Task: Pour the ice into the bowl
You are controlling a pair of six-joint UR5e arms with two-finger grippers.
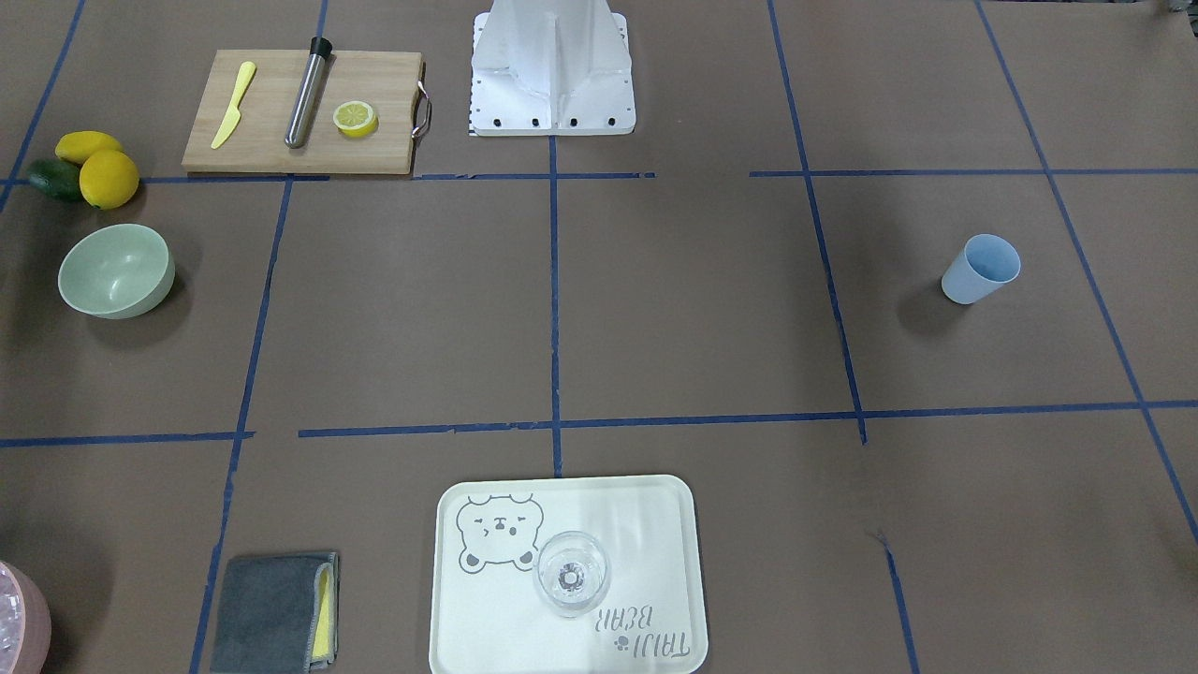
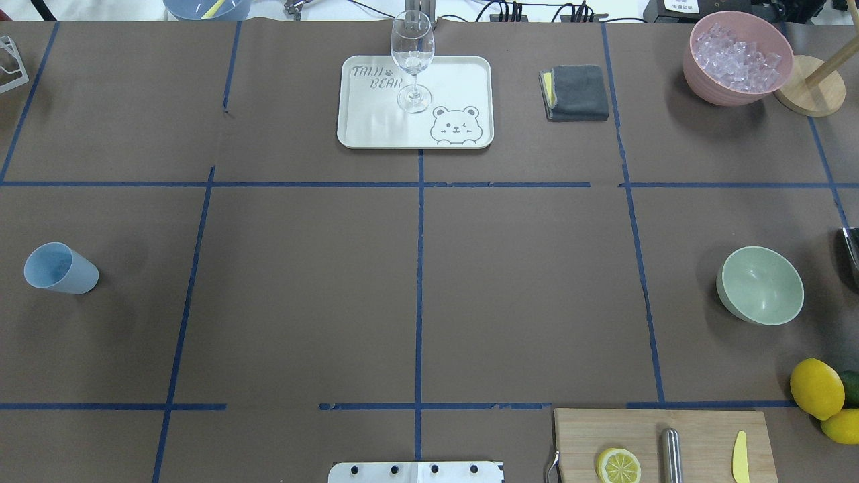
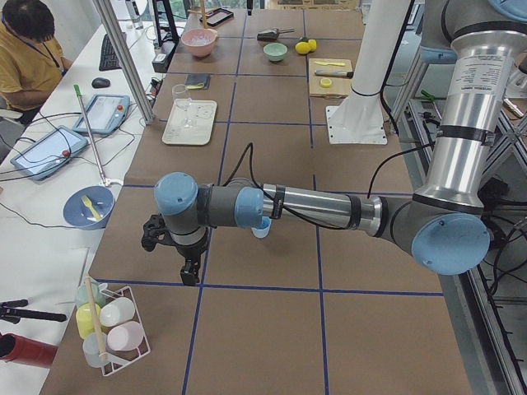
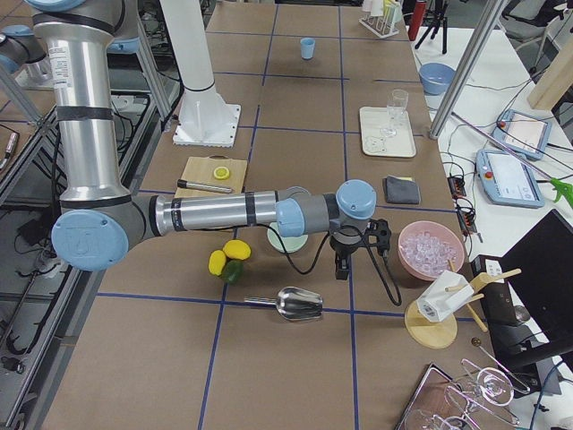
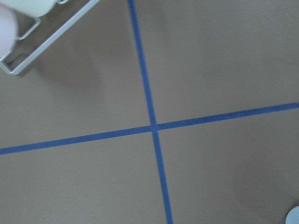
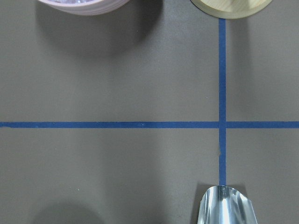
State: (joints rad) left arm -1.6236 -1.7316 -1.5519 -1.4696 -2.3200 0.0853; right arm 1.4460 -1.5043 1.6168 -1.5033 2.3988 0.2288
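The ice (image 2: 737, 54) fills a pink container at the table's far right corner; it also shows in the exterior right view (image 4: 430, 246). The sage-green bowl (image 2: 760, 285) stands empty at the right side (image 1: 116, 271). A metal scoop (image 4: 295, 305) lies on the table and shows in the right wrist view (image 6: 226, 205). My right gripper (image 4: 341, 269) hangs between the bowl and the pink container, pointing down. My left gripper (image 3: 189, 276) hangs over the table's left end near the blue cup (image 2: 60, 270). I cannot tell whether either gripper is open or shut.
A tray (image 2: 362, 127) with a wine glass (image 2: 412, 57) sits far centre, next to a grey cloth (image 2: 576, 92). A cutting board (image 2: 698, 429) holds a lemon half, a steel rod and a yellow knife. Lemons (image 2: 816, 388) lie beside it. A wooden stand (image 2: 809, 94) is by the pink container.
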